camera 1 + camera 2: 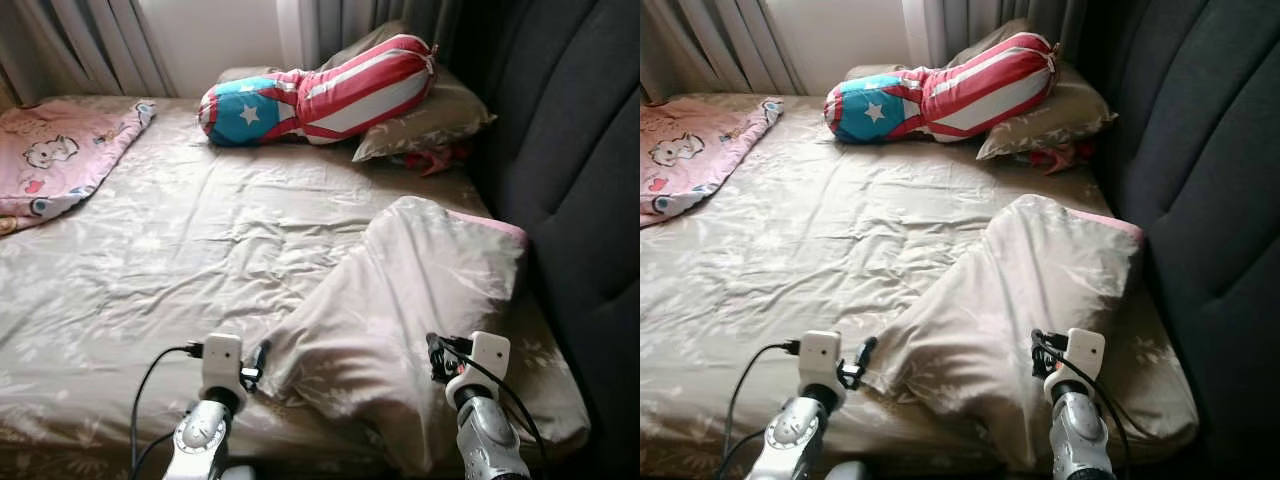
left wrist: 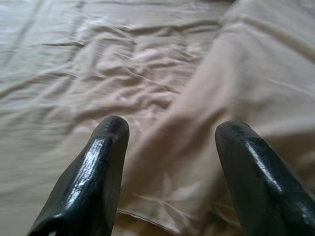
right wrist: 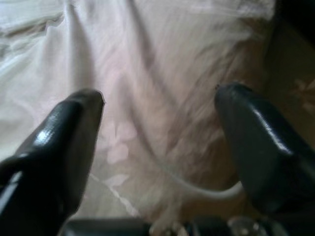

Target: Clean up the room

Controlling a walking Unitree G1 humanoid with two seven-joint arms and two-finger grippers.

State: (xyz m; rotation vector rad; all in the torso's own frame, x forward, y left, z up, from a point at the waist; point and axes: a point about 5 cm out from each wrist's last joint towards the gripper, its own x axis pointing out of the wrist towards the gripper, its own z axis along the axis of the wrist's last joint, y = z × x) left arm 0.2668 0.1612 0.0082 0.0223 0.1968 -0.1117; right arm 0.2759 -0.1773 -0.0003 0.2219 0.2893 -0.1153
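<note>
The beige blanket [image 1: 400, 320] lies crumpled on the bed [image 1: 150, 270], beside the dark headboard [image 1: 580, 150], so in my judgement the tidying is only at its start: the blanket is not yet spread or folded. The left end effector [image 2: 167, 162] is wide open at the blanket's near corner and holds nothing. The right end effector [image 3: 157, 142], also wide open and empty, hovers over the blanket's right side. Away from the blanket, toward the striped cushion [image 1: 320, 95], the bed offers much free room.
</note>
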